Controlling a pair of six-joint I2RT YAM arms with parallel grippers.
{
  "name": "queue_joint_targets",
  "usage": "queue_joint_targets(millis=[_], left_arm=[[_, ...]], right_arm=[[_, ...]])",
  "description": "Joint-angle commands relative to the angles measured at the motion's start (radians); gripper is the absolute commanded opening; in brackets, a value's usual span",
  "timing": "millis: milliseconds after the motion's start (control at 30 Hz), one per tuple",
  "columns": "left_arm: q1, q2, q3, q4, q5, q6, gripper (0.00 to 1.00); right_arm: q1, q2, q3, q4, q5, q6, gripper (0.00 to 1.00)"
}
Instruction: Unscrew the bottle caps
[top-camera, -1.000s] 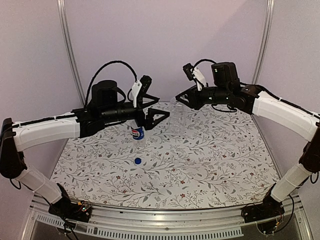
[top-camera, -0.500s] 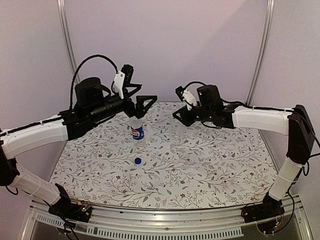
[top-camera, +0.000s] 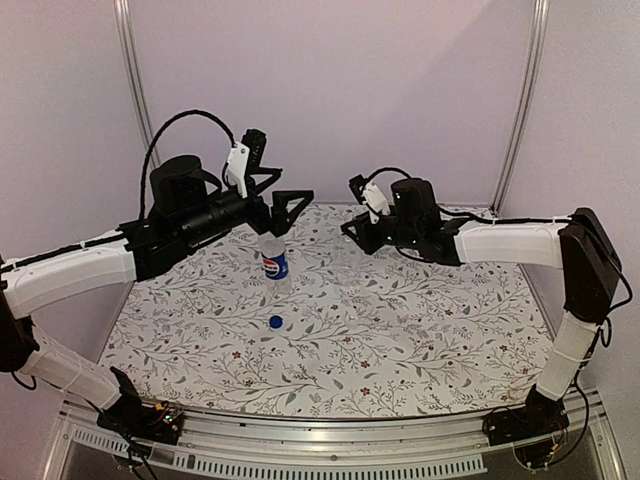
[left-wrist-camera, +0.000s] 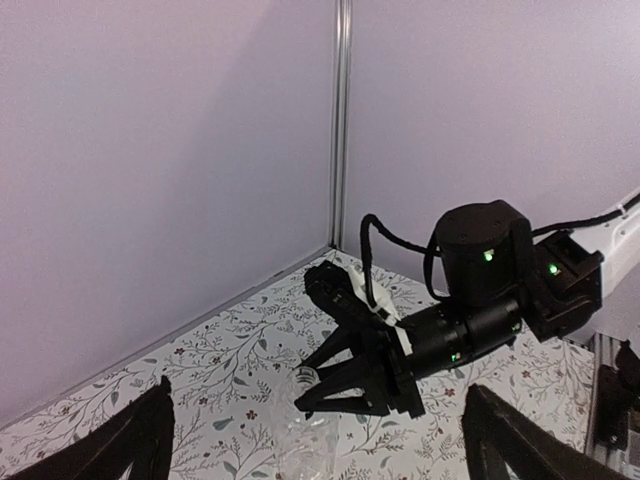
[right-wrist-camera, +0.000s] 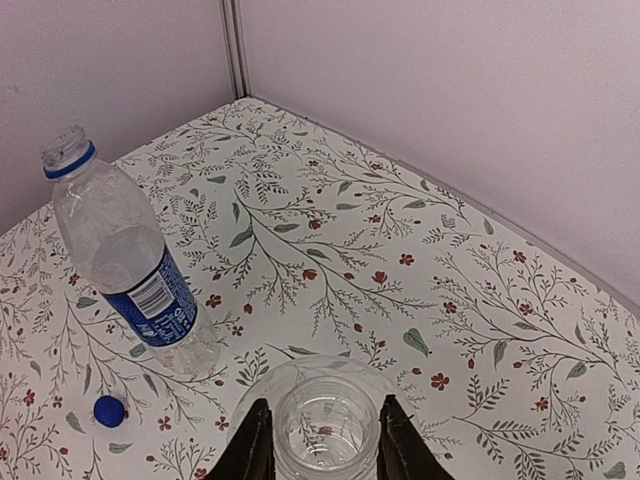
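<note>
The Pepsi bottle (top-camera: 273, 262) stands upright with its mouth open; it also shows in the right wrist view (right-wrist-camera: 130, 270). Its blue cap (top-camera: 275, 321) lies on the table in front of it and shows in the right wrist view (right-wrist-camera: 108, 410). My left gripper (top-camera: 290, 188) hangs wide open and empty above that bottle. My right gripper (right-wrist-camera: 325, 445) has its fingers (right-wrist-camera: 252, 445) against both sides of the plain bottle's (right-wrist-camera: 325, 395) neck. The neck top looks see-through. The white cap is not in view. The left wrist view shows the right gripper (left-wrist-camera: 300, 395) on the plain bottle (left-wrist-camera: 300, 435).
The floral tablecloth (top-camera: 400, 320) covers the table. Lilac walls with metal corner posts (top-camera: 135, 100) close the back and sides. The two arms reach towards each other over the far middle of the table.
Since one second ago my left gripper has risen and drawn back left, above the Pepsi bottle. My right gripper has come down with the plain bottle. Little has moved in the last half second.
</note>
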Motion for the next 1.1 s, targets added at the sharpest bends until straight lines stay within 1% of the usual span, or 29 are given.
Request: queue_joint_targets(millis=[0,433,500,633,700,767,833,933,1067], left_arm=[[0.01,-0.009,-0.01,0.025,-0.001,0.0,1.0],[0.011,-0.008,-0.012,0.025,0.002,0.002,1.0],[0.01,-0.009,-0.012,0.024,0.002,0.002,1.0],[0.011,-0.009,-0.012,0.025,0.002,0.005,1.0],[0.011,-0.01,-0.012,0.025,0.0,0.006,1.0],[0.011,-0.01,-0.013,0.027,-0.004,0.006,1.0],[0.011,-0.01,-0.013,0.026,-0.004,0.007,1.0],[0.011,-0.009,-0.013,0.027,-0.004,0.008,1.0],[0.011,-0.005,-0.012,0.026,0.0,0.01,1.0]], right_arm=[[-0.002,0.031,-0.007,0.051,0.013,0.007,0.0],[-0.002,0.076,-0.04,0.046,0.01,0.007,0.0],[-0.002,0.08,-0.042,0.042,0.008,0.007,0.02],[-0.003,0.081,-0.046,0.034,0.012,0.002,0.11],[-0.002,0.079,-0.049,0.029,0.013,-0.003,0.19],[-0.003,0.074,-0.051,0.022,0.017,-0.004,0.3],[-0.002,0.069,-0.051,0.016,0.018,-0.005,0.36],[-0.002,0.057,-0.05,0.009,0.025,-0.006,0.43],[-0.002,0.044,-0.038,-0.005,0.027,-0.01,0.49]])
